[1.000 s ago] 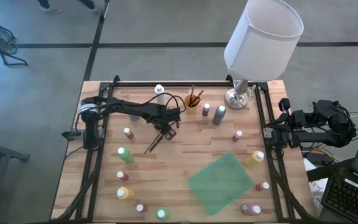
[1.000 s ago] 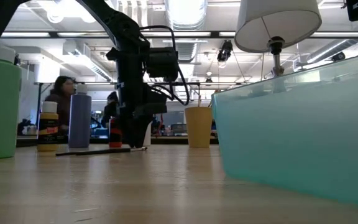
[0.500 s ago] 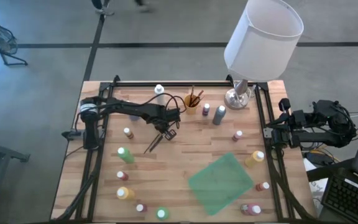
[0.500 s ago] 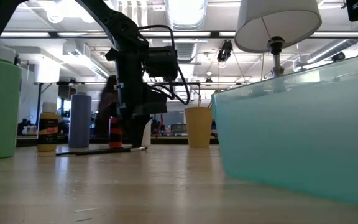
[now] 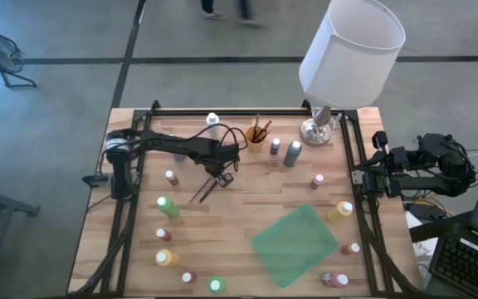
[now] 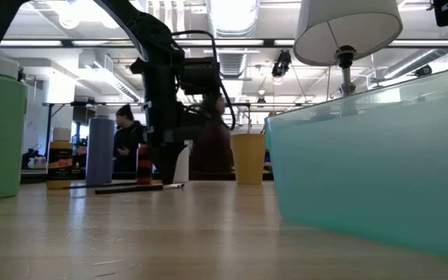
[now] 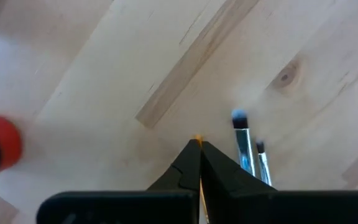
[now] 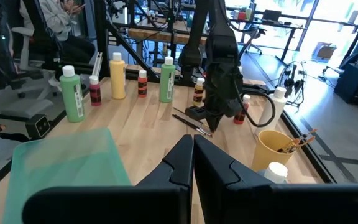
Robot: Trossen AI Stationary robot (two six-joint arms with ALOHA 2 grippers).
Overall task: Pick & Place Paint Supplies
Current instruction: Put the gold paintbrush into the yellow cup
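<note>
Left tool low over the back-left part of the surface, its two fingers pressed together. A thin orange sliver shows between the tips; cannot tell what it is or whether it is truly gripped. Just beside the tips, two thin brushes lie side by side on the wood, bristle ends pointing away from the wrist; from above they read as a dark slanted pair running from the tool toward the front-left. One yellow cup stands just behind the tool to its right, with several brushes upright in it. Bottles, counted from above: three at the back (one white-capped behind the arm, two grey ones right of the cup); six down the left side, among them a tall green one, a yellow one and a green one at the front edge; four down the right side, including a yellow one and a red one in the front corner, which may be a pair. Thirteen at least. One pale green tray lies front-right, well apart from the tool. One lamp stands at the back-right corner. Right tool waits off the right edge, fingers closed, nothing in them. Two people show in the room beyond.
</note>
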